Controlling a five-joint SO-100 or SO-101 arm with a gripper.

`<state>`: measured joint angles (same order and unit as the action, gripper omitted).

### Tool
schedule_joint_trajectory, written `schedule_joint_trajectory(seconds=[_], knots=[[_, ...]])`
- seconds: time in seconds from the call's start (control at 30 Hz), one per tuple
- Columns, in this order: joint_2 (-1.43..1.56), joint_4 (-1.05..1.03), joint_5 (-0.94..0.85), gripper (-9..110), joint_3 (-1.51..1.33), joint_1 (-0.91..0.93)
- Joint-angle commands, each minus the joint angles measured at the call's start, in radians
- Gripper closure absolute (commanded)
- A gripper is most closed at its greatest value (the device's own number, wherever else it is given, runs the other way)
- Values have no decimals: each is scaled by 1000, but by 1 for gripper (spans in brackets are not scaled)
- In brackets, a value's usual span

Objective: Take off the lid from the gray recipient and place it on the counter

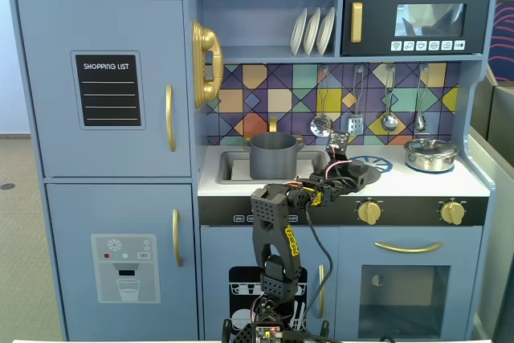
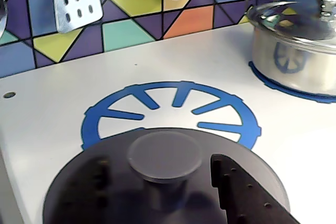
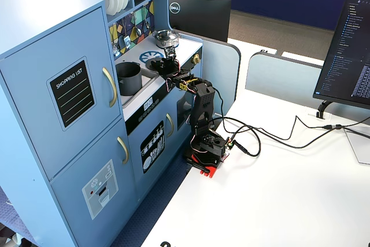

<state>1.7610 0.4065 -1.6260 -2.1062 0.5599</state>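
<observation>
My end effector was clamped on the knob of the lid, which sat low over the stovetop, overlapping the blue burner print's near edge.

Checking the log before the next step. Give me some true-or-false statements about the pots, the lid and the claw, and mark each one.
1. The gray recipient is open, with no lid on it. True.
2. The lid is in the claw above the blue burner print. True.
3. The silver pot has no lid. False: its shiny lid is on.
4. The gray recipient stands on the blue burner print. False: it stands in the sink.
</observation>
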Motion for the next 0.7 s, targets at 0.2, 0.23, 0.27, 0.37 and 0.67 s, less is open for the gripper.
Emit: schedule_joint_trajectory(seconds=[0.2,0.23,0.27,0.37,0.67], knots=[[46,23,31,73,-29,23],[46,23,28,73,-26,23],[46,25,28,73,-21,21],[48,26,26,73,-5,21],[84,26,3,74,18,37]])
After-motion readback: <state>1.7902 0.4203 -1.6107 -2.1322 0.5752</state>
